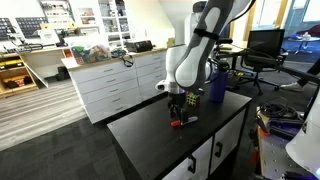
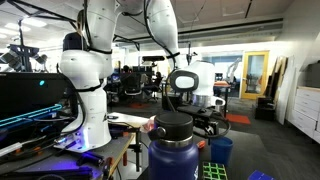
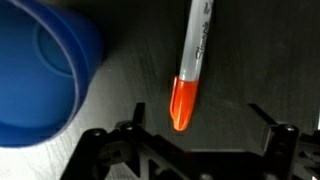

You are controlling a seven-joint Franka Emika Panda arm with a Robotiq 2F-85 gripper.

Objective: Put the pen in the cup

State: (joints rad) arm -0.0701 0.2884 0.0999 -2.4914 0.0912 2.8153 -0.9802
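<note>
— Closest to the wrist camera stands the gripper (image 3: 197, 128), jaws spread wide and holding nothing. What lies between them?
— Only the orange-red end of the pen (image 3: 192, 62). It lies flat on the dark table (image 3: 260, 60), and its pale barrel runs away from the gripper at a slight slant.
— And the cup (image 3: 40, 70)?
— Blue, upright, mouth open. It stands on the table just beside the pen, not touching it.
— Do the outside cameras agree?
— In an exterior view the gripper (image 1: 178, 105) hangs low over the table (image 1: 150, 135), the pen (image 1: 176, 123) a red speck beneath it. A blue-purple bottle (image 1: 215, 88) stands close behind.
</note>
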